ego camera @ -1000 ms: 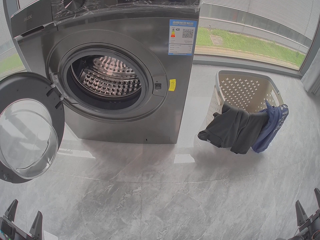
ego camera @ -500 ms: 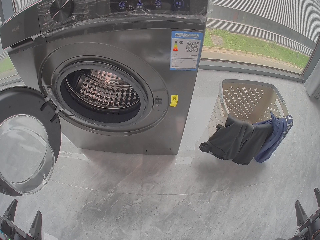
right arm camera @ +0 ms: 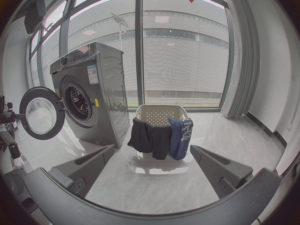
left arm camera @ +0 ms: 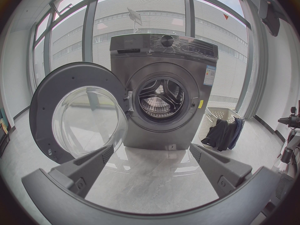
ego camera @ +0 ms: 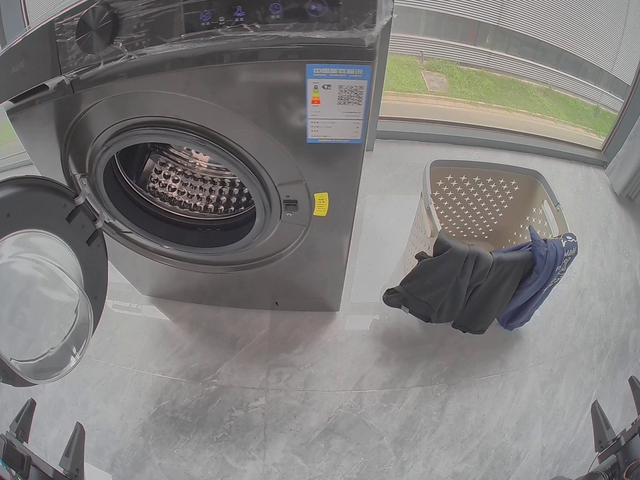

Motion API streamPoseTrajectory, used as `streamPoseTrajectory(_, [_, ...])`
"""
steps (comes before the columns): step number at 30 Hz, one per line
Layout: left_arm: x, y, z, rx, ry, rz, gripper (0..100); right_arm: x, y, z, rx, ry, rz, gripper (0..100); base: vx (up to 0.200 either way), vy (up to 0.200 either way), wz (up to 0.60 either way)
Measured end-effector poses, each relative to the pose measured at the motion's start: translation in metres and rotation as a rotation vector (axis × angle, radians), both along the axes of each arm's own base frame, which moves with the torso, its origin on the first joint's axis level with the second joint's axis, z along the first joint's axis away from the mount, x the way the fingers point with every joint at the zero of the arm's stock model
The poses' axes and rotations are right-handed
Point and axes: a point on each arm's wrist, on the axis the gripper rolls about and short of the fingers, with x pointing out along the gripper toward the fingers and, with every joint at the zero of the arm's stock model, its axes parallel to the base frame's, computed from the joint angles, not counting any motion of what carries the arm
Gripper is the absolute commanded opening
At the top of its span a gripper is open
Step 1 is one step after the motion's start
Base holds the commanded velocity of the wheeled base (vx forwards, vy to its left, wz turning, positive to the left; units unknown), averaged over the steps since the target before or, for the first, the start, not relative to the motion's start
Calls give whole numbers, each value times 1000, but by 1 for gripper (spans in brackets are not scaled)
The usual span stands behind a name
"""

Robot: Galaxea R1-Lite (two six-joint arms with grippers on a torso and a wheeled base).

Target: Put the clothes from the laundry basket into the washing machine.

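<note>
Where the cream laundry basket [ego camera: 495, 167] stands on the grey marbled floor [ego camera: 320, 395], just beside the right flank of the washing machine [ego camera: 220, 88], two clothes hang over its near rim. The dark grey garment [ego camera: 459, 283] lies across the middle and left part of that rim. It is crumpled in soft folds, and most of it spills down the outside wall, with one end reaching toward the machine. The blue garment [ego camera: 541, 267] sits at the rim's near right corner, touching the grey one. It has a white print on its outer fold and also hangs outside the basket. The basket's walls are pierced with small star-shaped holes. The machine is dark grey metal, with its round glass door [ego camera: 43, 281] swung wide open to the left and the perforated steel drum [ego camera: 190, 185] in plain sight. The left claw [ego camera: 48, 429] is high over the floor's near left, well apart from the clothes, its fingers spread wide and holding nothing. The right claw [ego camera: 615, 408], at the near right, is likewise wide open and holds nothing.
</note>
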Motion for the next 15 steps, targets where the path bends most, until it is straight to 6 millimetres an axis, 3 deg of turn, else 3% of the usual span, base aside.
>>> streamPoseTrajectory(15, [0,0,0,0,0,1,100,0,0,0,0,0,0,100,0,-200,0])
